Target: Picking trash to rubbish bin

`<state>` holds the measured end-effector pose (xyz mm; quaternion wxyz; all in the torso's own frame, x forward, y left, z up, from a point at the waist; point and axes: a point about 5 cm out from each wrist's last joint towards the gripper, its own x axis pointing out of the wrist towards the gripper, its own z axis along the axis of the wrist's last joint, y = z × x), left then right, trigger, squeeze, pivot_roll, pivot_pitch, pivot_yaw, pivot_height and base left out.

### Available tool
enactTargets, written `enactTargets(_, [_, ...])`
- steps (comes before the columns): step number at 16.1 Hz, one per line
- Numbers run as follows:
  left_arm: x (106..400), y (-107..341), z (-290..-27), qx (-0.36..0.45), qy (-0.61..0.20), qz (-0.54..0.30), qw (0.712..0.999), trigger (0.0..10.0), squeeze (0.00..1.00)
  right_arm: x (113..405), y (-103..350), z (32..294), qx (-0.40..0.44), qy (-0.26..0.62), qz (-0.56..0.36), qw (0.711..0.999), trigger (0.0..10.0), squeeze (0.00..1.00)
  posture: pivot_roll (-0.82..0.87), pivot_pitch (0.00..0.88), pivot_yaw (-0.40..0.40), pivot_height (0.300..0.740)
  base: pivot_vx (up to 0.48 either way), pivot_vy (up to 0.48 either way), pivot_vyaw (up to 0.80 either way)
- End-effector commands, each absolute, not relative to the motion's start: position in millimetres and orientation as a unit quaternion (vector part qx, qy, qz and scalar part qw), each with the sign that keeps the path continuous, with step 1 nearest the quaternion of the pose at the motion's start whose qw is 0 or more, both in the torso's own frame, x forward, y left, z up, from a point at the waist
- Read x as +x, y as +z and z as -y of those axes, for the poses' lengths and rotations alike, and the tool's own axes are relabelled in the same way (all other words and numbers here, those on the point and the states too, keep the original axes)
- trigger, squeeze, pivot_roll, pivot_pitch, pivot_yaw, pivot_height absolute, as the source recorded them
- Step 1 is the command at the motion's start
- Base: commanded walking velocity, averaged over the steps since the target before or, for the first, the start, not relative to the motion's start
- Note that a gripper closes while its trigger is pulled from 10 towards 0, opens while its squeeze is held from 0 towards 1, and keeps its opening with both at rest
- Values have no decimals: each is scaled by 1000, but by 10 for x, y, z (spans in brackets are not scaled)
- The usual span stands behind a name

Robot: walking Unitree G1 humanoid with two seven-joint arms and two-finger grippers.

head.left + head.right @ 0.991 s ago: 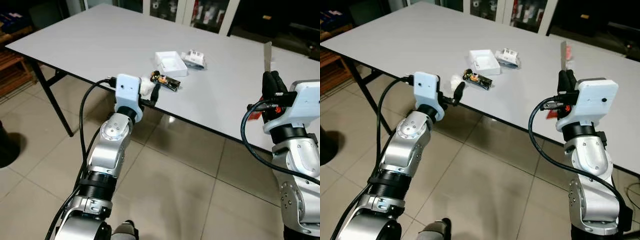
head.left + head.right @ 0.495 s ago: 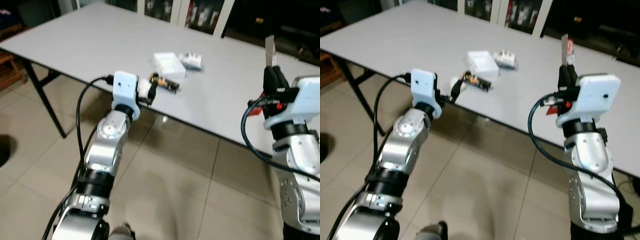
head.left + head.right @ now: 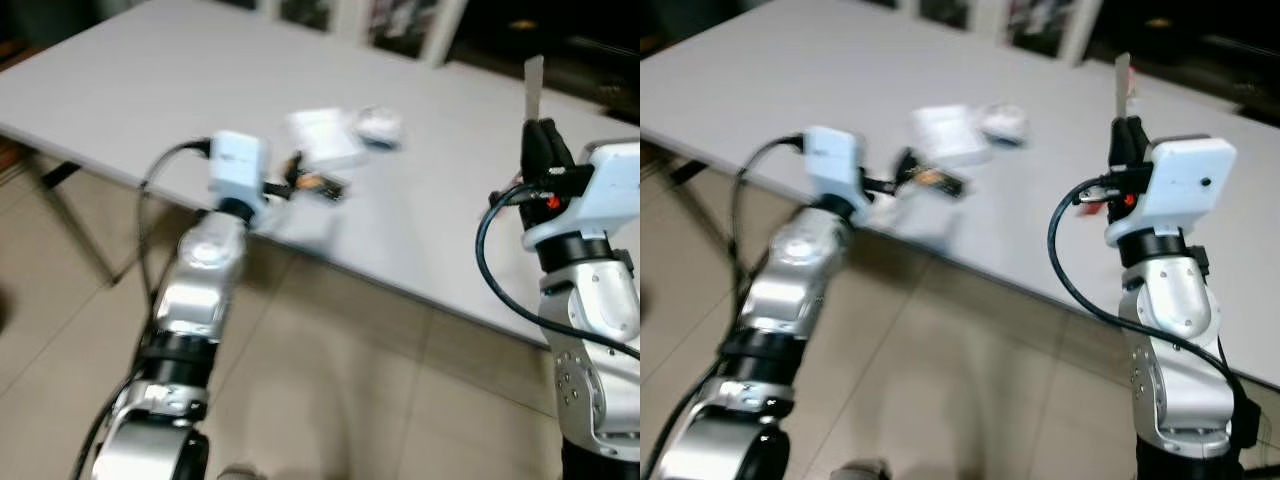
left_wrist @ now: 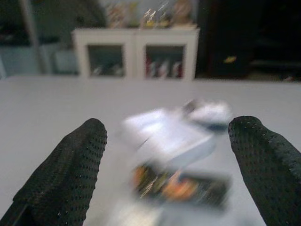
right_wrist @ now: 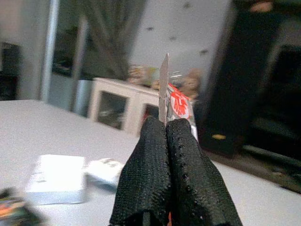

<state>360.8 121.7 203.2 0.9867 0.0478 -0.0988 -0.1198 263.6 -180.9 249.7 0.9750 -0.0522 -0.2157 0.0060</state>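
My left gripper (image 4: 169, 125) is open at the near edge of the grey table (image 3: 180, 80), its black fingers (image 4: 66, 174) wide apart. Just ahead of them lies a dark snack wrapper (image 4: 183, 186) with orange print, and behind it a white box (image 4: 167, 136) and a small white packet (image 4: 209, 113). The head views show the same group, blurred, around the wrapper (image 3: 320, 185). My right gripper (image 5: 167, 127) is raised at the right, shut on a thin red and silver wrapper (image 5: 176, 103) that sticks straight up (image 3: 533, 85).
Beige tiles (image 3: 330, 390) cover the floor in front of the table, and a table leg (image 3: 60, 175) stands at the left. A white cabinet (image 4: 136, 52) and dark furniture stand beyond the table's far side.
The whole picture has shifted and blurred, so the camera moved. My left gripper now reaches further over the table edge, closer to the dark wrapper. The right gripper keeps its hold.
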Motion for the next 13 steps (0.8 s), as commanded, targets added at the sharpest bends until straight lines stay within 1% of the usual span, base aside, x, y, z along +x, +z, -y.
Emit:
enactTargets(1, [3582,2060,-1030,44,-150,110,982,10000,0,2604,2510,1886,-61,-11,219,974,10000,0,229,109,-103,740,480,0,0])
enactTargets(2, [3577,2054,-1022,44,-153,110,981,10000,0,2603,2506,1882,-62,-10,219,974,10000,0,228,109,-103,740,480,0,0])
enactTargets(10, [3555,2012,-983,40,-161,106,980,10000,0,2604,2480,1884,-68,-8,214,975,10000,0,225,108,-106,740,0,0,0])
enactTargets(13, [3585,1929,-1017,46,-138,81,986,10000,0,2607,2474,1882,-69,-5,211,975,10000,0,224,107,-109,740,0,0,0])
